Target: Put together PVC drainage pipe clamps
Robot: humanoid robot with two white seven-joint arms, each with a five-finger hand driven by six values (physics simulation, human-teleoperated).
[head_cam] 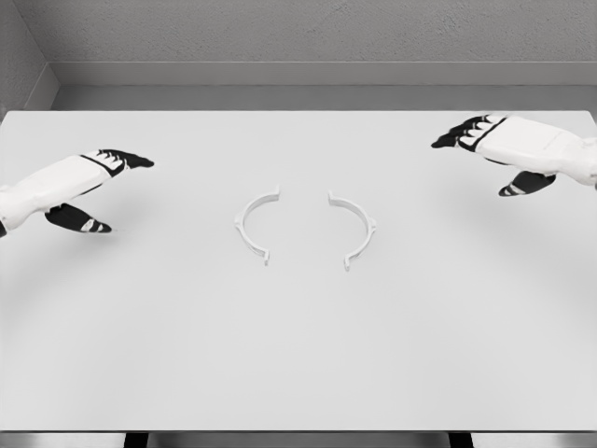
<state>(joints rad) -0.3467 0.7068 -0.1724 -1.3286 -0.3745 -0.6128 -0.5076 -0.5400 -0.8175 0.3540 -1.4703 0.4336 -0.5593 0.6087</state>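
Note:
Two white half-ring clamp pieces lie flat at the middle of the white table (298, 355). The left clamp half (252, 224) curves open toward the right, and the right clamp half (358, 228) curves open toward the left, with a gap between them. My left hand (110, 177) hovers at the table's left side, well left of the left half, fingers extended and holding nothing. My right hand (485, 149) is at the far right, above and right of the right half, fingers stretched out and empty.
The table's far edge meets a grey floor and wall behind. Its front edge runs along the bottom of the view.

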